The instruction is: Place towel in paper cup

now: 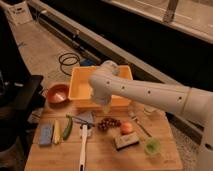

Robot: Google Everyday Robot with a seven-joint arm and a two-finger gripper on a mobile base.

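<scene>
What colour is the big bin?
The bin is yellow in the camera view; the gripper hangs by its front wall.

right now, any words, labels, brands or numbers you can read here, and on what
No text can be read.
White object, top left: dark marks, too blurred to read.
Yellow bin, wooden table, white arm: no lettering visible.
Gripper, hanging at the yellow bin's front wall: no label visible.
</scene>
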